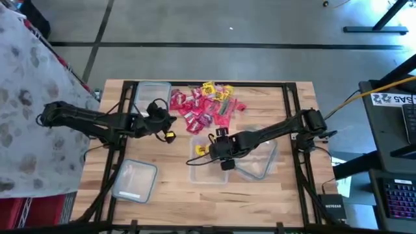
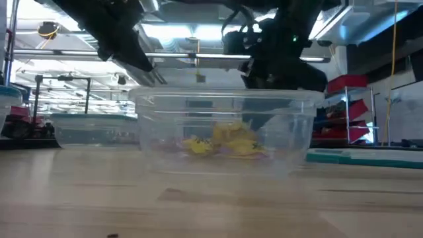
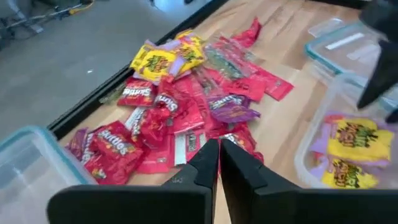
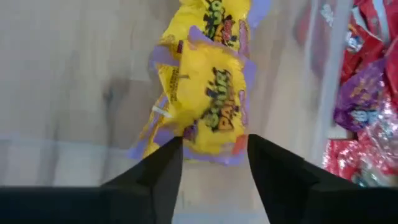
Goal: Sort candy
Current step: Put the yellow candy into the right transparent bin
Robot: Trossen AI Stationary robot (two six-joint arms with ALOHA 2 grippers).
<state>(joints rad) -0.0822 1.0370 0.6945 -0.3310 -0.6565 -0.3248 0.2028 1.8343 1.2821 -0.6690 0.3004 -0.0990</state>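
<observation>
A pile of candy [image 1: 208, 107], mostly red packets with a few yellow ones [image 3: 180, 106], lies on the wooden table's far middle. Just short of the pile's near left side, my left gripper [image 3: 219, 158] is shut with nothing between its fingers. A clear tub [image 1: 208, 174] stands at the table's middle. Yellow candy packets [image 4: 208, 99] lie on its bottom [image 2: 225, 142]. My right gripper [image 4: 214, 162] hangs open above that tub, over the yellow packets and apart from them.
A clear tub with a teal rim [image 1: 153, 94] stands at the far left beside the pile. Another clear container [image 1: 135, 180] sits at the near left. A clear lid [image 1: 261, 161] lies right of the middle tub, under my right arm. Bare wood shows along the near edge.
</observation>
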